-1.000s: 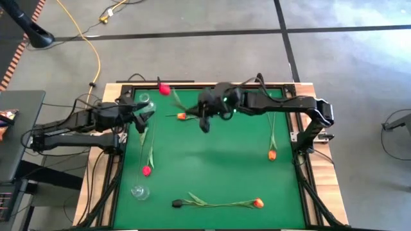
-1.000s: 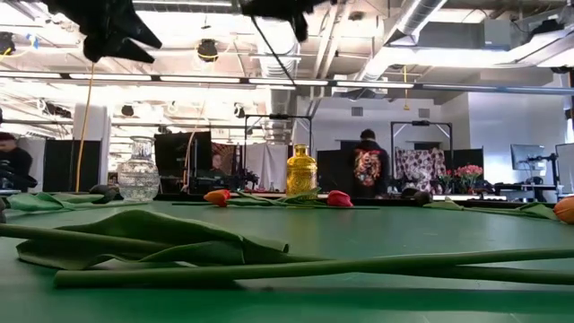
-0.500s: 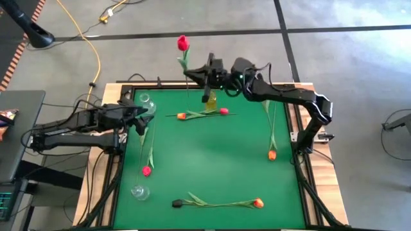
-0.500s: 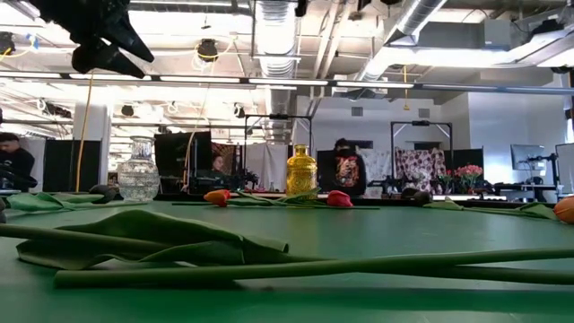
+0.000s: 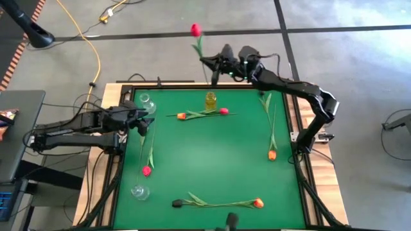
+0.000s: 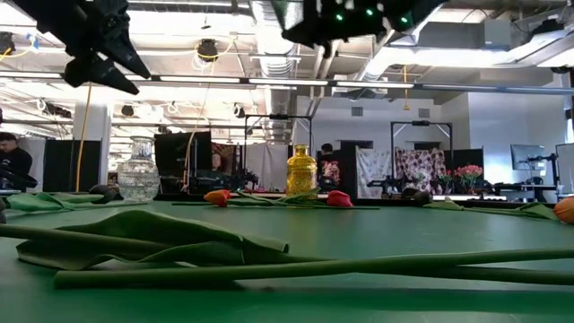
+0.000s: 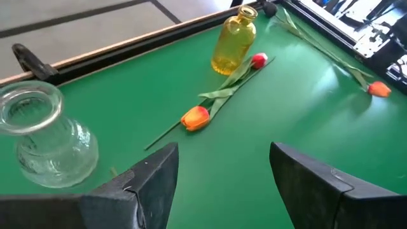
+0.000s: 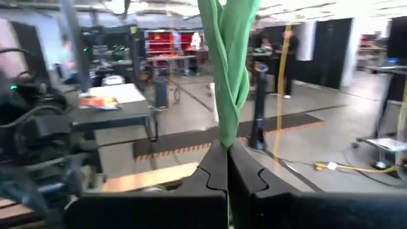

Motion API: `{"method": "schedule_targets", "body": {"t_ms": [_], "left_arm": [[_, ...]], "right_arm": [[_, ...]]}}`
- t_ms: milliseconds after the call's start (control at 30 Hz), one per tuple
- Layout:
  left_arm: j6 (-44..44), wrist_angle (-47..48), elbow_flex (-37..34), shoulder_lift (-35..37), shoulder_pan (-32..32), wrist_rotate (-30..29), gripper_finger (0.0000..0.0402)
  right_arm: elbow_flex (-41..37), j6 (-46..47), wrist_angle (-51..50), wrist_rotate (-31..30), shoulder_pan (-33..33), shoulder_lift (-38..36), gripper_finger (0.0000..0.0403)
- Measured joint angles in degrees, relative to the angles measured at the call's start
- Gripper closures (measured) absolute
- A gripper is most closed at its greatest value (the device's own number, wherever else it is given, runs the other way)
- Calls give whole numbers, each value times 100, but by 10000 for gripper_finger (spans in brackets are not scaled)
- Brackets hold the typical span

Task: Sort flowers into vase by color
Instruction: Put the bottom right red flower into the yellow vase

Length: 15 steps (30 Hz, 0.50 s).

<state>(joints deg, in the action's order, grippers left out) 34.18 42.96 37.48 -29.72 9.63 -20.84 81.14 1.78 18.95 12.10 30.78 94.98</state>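
My right gripper [image 8: 222,166] is clamped on the stem of a red tulip [image 5: 196,30], holding it upright above the far edge of the green table [image 5: 212,160], just past the yellow vase [image 5: 210,101]. My left gripper [image 7: 222,172] hangs with fingers apart near the clear vase [image 5: 146,102] at the far left corner. A red and an orange tulip [image 7: 196,117] lie beside the yellow vase; more flowers lie along the left, right and near edges.

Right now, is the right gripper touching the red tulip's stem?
Touching. The right wrist view shows the right gripper shut on the red tulip, the green stem pinched between its closed fingertips.
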Motion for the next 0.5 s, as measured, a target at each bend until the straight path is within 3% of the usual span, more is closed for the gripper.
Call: {"method": "schedule_targets", "body": {"t_ms": [300,500], "left_arm": [[397,-53,-24,-95,0,-609,166],[447,-398,-24,-336,0,-684,166]], "right_arm": [[-1721,787,2585,137,354,-278,384],[-2085,787,2729,130,296,-213,384]]}}
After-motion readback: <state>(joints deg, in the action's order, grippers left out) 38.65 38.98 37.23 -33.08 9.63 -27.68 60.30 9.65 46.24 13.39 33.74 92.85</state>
